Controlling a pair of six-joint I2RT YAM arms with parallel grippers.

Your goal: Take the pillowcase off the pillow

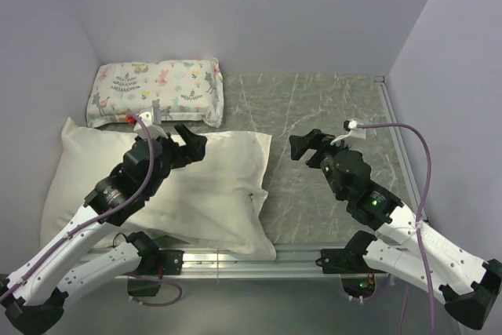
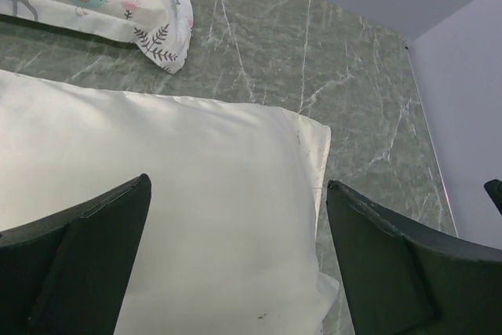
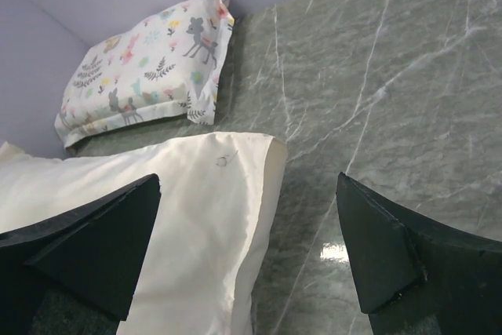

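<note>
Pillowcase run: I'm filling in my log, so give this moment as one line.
grasp: none | cream fabric pillowcase: stuffed, on grey marble table | left gripper: open, above pillowcase | right gripper: open, above table

Small floral-and-animal printed pillow (image 1: 157, 93) lies at upper left, near the back wall. Grey-green marble-patterned tabletop (image 1: 329, 186) spans centre and right. Pale lilac walls (image 1: 259, 13) on three sides.

Table (image 1: 329, 107): pillowcase (image 1: 220, 194) lies at 8 o'clock, reaching the near edge. Printed pillow (image 1: 157, 92) at 11 o'clock, behind it, in the far corner. Left gripper (image 1: 190, 140) above the pillowcase. Right gripper (image 1: 304, 145) at the pillowcase's 3 o'clock, above the table.
</note>
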